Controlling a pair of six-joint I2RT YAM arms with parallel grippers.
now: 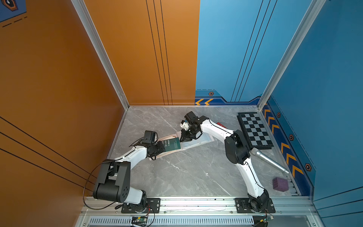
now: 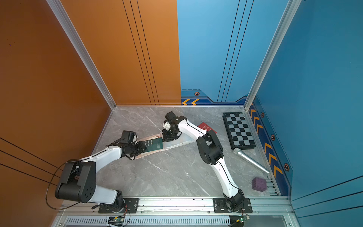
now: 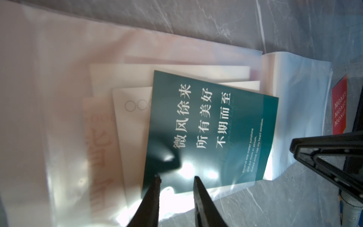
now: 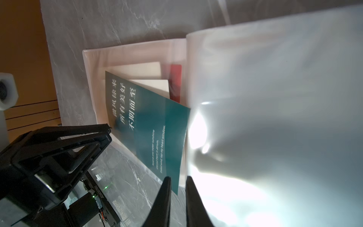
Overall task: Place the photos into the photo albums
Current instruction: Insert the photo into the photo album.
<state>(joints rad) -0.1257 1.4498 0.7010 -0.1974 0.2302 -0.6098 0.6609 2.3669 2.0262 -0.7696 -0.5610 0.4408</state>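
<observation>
Album (image 1: 204, 140) lies open mid-desk (image 1: 186, 176), its long axis slanting from near-left to far-right in both top views. Green card (image 1: 172, 145) sits on its left half, skewed to the page edges. The print lines run away from my left pincer (image 3: 176, 177). That pincer is narrowly parted, both tips at the card's near edge. Right pincer (image 4: 177, 176) is narrow too, at the lifted clear page (image 4: 275, 98) and the card's corner (cannot tell which, if either, it grips). Red card (image 2: 207, 127) lies just beyond the album. Open room: the near desk. Along the right wall sit the checkerboard (image 1: 255, 130), microphone (image 1: 269, 160) and purple block (image 1: 280, 183).
</observation>
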